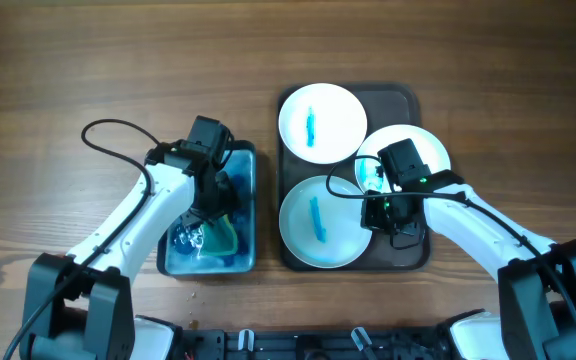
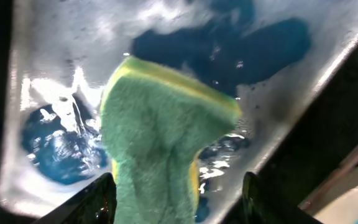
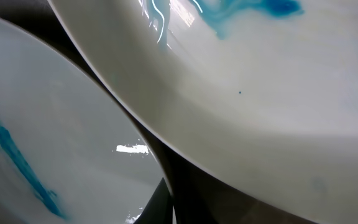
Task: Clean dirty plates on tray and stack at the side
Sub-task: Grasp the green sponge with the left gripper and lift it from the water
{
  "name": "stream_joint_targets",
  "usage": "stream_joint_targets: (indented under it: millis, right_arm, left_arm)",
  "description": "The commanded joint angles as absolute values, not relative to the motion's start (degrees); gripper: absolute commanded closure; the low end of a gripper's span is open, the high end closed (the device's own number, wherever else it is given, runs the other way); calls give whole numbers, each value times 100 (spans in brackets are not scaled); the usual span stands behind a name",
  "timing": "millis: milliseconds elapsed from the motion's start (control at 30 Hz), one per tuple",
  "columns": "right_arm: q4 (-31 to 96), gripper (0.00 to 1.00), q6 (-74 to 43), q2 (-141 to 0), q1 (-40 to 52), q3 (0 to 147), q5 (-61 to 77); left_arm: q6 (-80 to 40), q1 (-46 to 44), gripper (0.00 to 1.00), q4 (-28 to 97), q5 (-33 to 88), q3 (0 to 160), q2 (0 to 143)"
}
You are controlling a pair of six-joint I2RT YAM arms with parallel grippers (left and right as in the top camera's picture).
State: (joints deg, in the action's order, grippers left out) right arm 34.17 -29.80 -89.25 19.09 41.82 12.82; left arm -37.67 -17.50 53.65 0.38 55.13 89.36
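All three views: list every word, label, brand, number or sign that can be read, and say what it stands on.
No readable text in any view.
The blue marks on the plates are smears, not writing.
The tray, the blue tub and the sponge show no label, brand or number.

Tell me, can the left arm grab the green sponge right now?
Probably yes. The left pincer hangs open right over the green sponge in the blue tub, with a finger on each side of it, and nothing seems to block the way.
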Motion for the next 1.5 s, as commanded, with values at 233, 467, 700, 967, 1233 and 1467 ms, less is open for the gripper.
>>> stream_joint_targets:
  millis: [233, 467, 700, 967, 1233, 1467]
  right_arm:
    - [3295, 96, -3186, -9129, 1911, 4154, 709]
    - [3299, 96, -3188, -9129, 1911, 4154, 709]
    - [3308, 96, -3188, -9129, 1909, 4154, 709]
    - [3295, 96, -3188, -9129, 1911, 4154, 707]
    - [3214, 95, -3186, -9129, 1911, 4154, 707]
    - [3194, 94, -3186, -9129, 1911, 4154, 707]
  left_arm:
    - [-3778, -1704, 70, 4051, -585, 4823, 9721]
    - [-3776, -1575, 96, 4289, -582, 5271, 9981]
    - [-3393, -1435, 52, 5634, 69, 6576, 9782]
    - [-3345, -1490, 25, 6724, 620, 6696, 9741]
    - [-3846, -1763, 33, 5968, 639, 5498, 9741]
    - [-4296, -1815, 90, 4731, 117, 4678, 9741]
